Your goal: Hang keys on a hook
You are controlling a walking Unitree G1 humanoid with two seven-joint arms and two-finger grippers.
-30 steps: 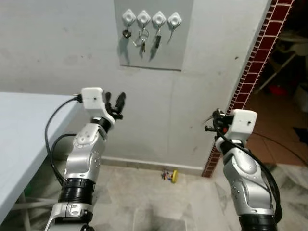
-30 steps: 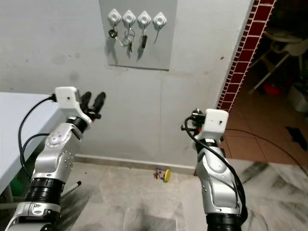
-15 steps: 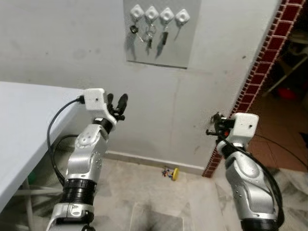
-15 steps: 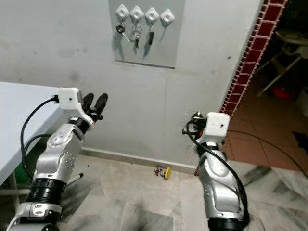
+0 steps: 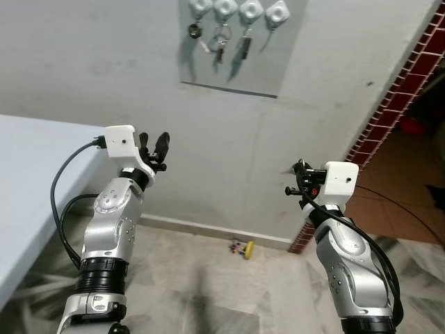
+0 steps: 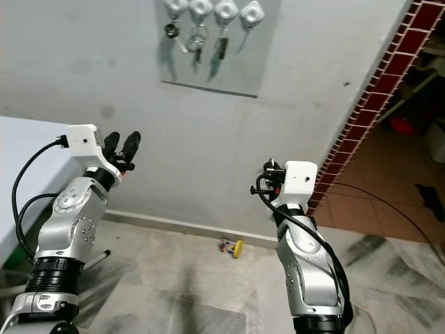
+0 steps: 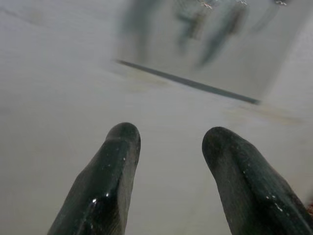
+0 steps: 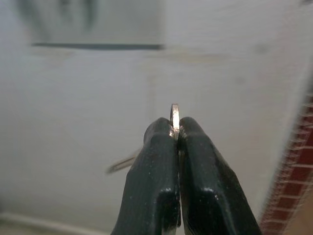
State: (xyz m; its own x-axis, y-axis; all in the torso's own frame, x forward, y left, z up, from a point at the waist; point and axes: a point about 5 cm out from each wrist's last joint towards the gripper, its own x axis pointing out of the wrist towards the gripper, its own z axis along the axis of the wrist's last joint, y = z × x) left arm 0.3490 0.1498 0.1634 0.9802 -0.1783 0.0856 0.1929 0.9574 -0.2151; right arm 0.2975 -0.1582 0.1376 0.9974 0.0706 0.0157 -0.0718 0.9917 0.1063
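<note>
The key ring [image 8: 174, 113] is pinched between the closed fingers of the right tool [image 8: 176, 134], and a key [image 8: 123, 164] hangs beside them; the head views show there just a small dark tangle. This tool is held before the wall, well below the board [image 5: 236, 52] with 4 hooks [image 5: 238, 10]; 3 hooks carry keys. The left tool [image 7: 168, 142] is wide and holds nothing, near the desk [image 5: 28, 181].
</note>
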